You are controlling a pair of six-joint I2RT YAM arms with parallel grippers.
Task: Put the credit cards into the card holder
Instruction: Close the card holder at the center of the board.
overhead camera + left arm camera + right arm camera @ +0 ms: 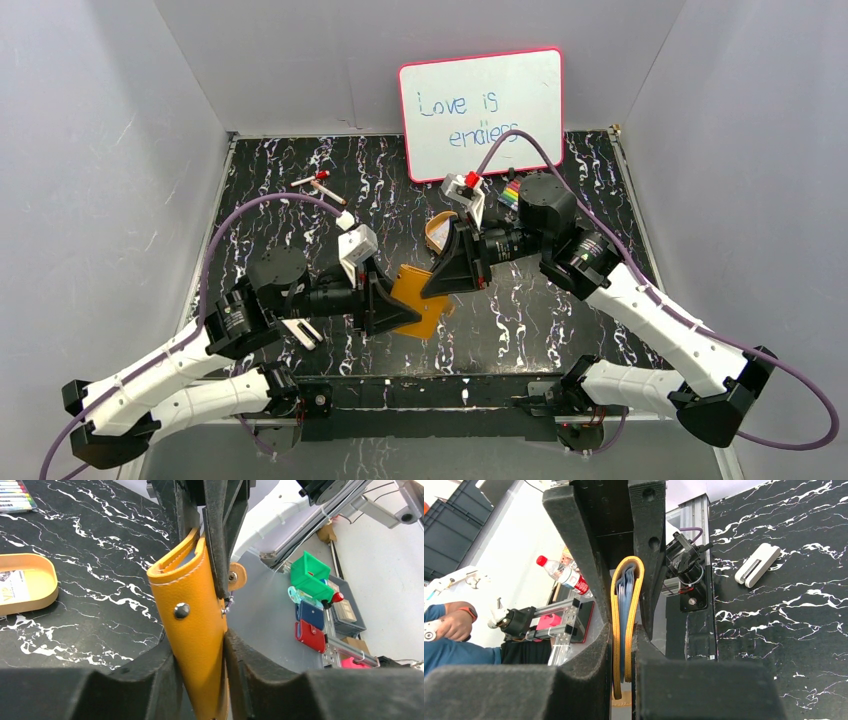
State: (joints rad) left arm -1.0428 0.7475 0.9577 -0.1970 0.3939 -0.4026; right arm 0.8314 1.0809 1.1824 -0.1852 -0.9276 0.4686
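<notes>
The card holder [420, 300] is a tan-orange wallet, folded shut and held above the table between both grippers. My left gripper [392, 308] is closing on its near end, with the wallet [195, 625] between my pads. My right gripper [448, 275] is shut on its far end. In the right wrist view the wallet [626, 615] shows edge-on, with blue-grey pockets between the tan covers. One pale credit card [11, 586] lies in the oval yellow-orange tray [42, 575]. Whether any cards are inside the wallet is hidden.
The tray [437, 230] sits behind the wallet. A whiteboard [481, 112] leans on the back wall, with two markers [320, 183] to its left and a coloured pen pack [510, 195] under it. A small white object [758, 565] lies near the left arm.
</notes>
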